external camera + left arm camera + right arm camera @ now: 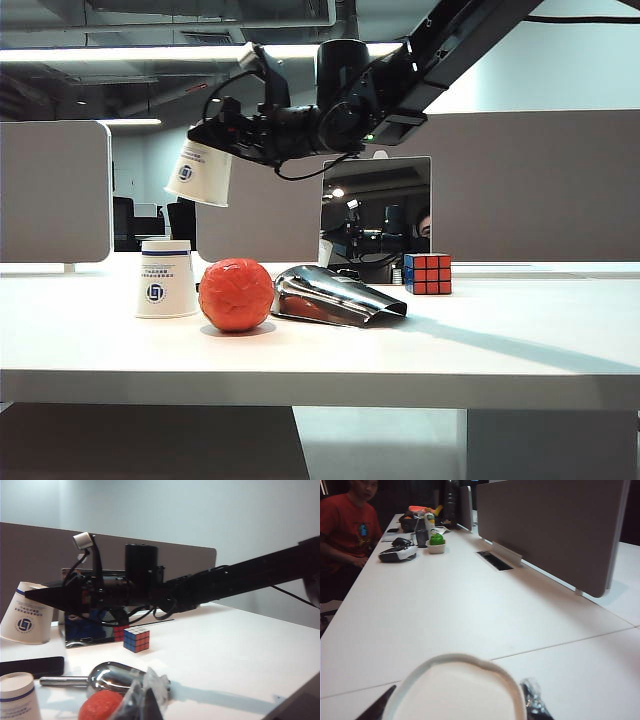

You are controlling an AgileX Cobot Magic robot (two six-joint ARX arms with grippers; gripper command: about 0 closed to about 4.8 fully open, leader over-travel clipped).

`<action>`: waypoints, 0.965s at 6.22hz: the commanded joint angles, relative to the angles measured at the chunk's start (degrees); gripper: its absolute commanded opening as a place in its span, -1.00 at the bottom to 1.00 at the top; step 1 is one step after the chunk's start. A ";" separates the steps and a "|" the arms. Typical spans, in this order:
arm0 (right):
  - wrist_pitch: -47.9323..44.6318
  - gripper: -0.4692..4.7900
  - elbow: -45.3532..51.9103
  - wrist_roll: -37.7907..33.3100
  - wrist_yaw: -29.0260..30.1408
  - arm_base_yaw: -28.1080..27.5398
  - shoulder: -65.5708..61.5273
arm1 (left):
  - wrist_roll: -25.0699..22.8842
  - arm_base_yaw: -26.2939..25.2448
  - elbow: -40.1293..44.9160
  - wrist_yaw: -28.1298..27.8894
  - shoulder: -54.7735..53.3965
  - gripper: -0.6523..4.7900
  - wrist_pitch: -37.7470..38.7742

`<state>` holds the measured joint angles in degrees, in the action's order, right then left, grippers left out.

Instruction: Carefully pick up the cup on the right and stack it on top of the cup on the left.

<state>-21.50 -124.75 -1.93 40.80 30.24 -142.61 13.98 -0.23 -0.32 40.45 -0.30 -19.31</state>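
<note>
The right arm is stretched in from the upper right, roughly level, high over the table [520, 350]. The right gripper [215, 150] is clamped on a paper cup [200, 173], held mouth-down and tilted; in the right wrist view the cup's base [455, 690] is seen between the fingers [532, 697]. The second cup [166, 279] stands inverted on the table, below and slightly left of the gripper, well apart. An orange ball [236, 294] lies just beside it. The left gripper [145, 700] is seen over the table; it is shut and empty.

Held cup [200, 173] above (roughly) table cup [166, 279].
</note>
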 commanded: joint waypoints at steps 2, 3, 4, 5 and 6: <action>8.66 0.28 -0.26 2.64 -0.42 2.91 0.59 | -0.50 -0.02 -0.11 -7.06 -0.02 -0.78 5.35; 10.54 0.28 -0.26 3.96 -0.68 2.91 0.59 | -2.45 0.00 -0.11 -7.02 -0.02 -0.78 5.46; 11.26 0.29 -0.26 4.13 -1.22 2.93 0.57 | -4.31 -0.02 -0.11 -7.02 -0.02 -0.78 5.33; 11.93 0.29 -0.26 5.09 -1.25 2.97 0.55 | -4.57 0.00 -0.11 -7.02 -0.02 -0.78 5.11; 12.20 0.28 -0.26 5.44 -1.27 3.04 0.55 | -4.59 -0.02 -0.11 -7.02 -0.02 -0.78 5.01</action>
<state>-9.04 -124.75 2.85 39.59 33.01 -142.58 9.87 -0.25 -0.32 33.41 -0.30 -13.50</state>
